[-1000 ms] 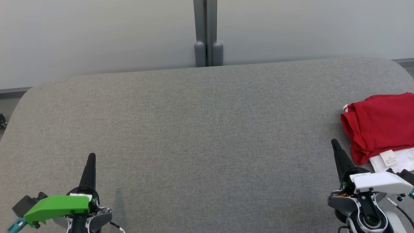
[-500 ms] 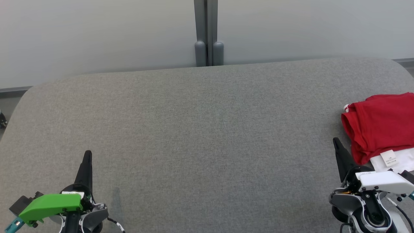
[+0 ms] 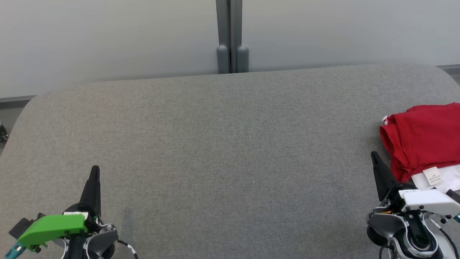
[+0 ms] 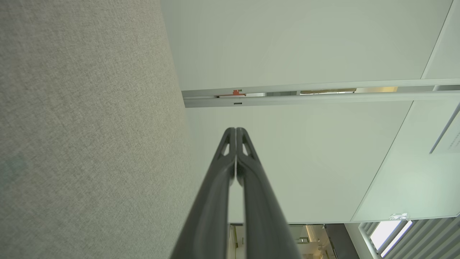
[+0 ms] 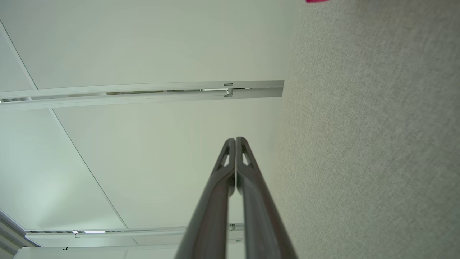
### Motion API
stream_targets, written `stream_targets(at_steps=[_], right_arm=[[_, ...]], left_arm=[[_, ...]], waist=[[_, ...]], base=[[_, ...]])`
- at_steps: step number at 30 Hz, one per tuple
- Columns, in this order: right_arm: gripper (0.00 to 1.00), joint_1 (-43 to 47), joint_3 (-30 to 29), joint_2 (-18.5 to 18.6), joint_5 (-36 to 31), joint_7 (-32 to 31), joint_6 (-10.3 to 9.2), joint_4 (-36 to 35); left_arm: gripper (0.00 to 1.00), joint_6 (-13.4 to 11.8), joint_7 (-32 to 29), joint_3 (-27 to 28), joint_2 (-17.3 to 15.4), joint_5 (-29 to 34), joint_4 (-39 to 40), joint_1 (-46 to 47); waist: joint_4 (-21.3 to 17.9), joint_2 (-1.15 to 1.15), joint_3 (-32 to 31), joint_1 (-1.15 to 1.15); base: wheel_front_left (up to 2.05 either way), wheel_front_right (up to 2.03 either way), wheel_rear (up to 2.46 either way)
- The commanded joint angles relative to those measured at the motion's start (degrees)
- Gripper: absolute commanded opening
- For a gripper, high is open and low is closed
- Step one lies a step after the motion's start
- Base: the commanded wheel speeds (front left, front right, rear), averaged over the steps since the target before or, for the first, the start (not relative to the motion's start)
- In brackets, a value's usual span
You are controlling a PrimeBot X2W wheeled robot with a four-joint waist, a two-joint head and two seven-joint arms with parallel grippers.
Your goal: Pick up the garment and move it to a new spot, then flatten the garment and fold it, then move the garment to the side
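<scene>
The garment is red with a white part and a small label, lying folded at the right edge of the grey table. My right gripper is shut and empty, its tip just left of the garment's near corner. In the right wrist view its fingers press together, with a sliver of the garment at the top edge. My left gripper sits at the near left of the table, far from the garment. It is shut with nothing held, as its closed fingers show in the left wrist view.
A pale wall with a grey post runs behind the table's far edge. The table's corners are rounded, and bare grey fabric stretches between the two grippers.
My left gripper has barely moved. My right gripper has slipped slightly lower in the view. The garment has not moved.
</scene>
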State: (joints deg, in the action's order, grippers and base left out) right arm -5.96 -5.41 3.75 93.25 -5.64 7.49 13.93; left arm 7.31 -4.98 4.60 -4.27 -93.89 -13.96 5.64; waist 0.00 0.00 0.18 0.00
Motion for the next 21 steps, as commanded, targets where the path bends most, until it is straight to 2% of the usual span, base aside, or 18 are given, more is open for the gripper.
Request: stream_targets(at_steps=[1,21], right_arm=[[0.0,-0.3,-0.2,-0.1,0.1,-0.2,0.0,0.1],[0.0,-0.3,-0.4,-0.3,-0.2,-0.5,0.0,0.1]], left_arm=[[0.0,0.4,-0.2,0.3,0.0,-0.2,-0.1,0.9],[0.0,0.4,-0.5,0.6,0.3,0.3,-0.1,0.9]], waist=[[0.0,0.0,0.0,0.0],[0.0,0.0,0.0,0.0]], base=[[0.0,0.0,0.0],[0.0,0.0,0.0]])
